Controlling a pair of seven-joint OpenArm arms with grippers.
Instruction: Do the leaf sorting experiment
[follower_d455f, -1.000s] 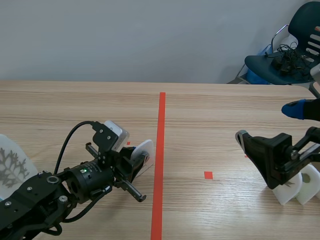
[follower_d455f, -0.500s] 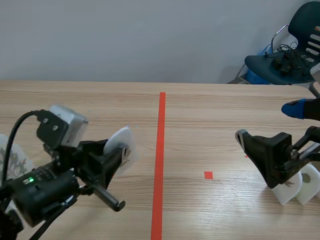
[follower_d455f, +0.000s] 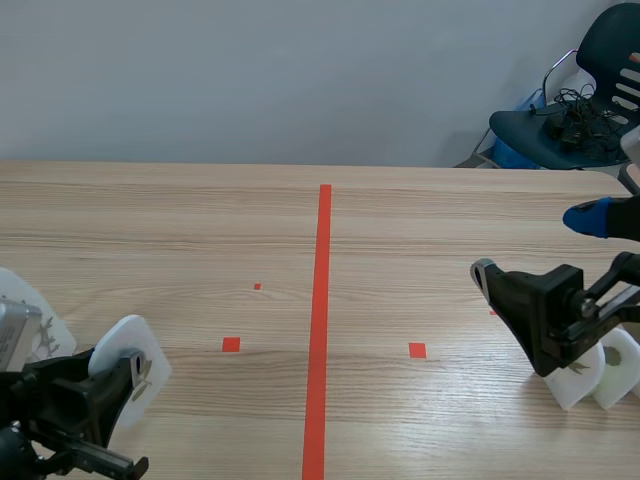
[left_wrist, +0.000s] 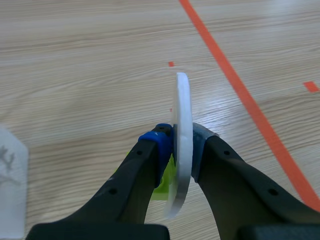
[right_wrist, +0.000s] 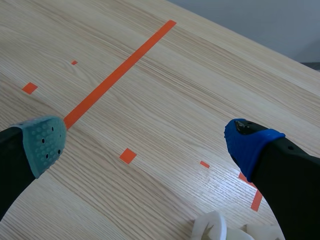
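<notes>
White disc (follower_d455f: 125, 340) was pinched by the left fingers (left_wrist: 145, 165), lower left. Right fingers (right_wrist: 42, 142) were spread wide, far right.

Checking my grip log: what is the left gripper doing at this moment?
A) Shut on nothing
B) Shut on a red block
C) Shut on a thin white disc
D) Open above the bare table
C: in the left wrist view the left gripper presses its fingers against both faces of the white disc, seen edge-on.
</notes>
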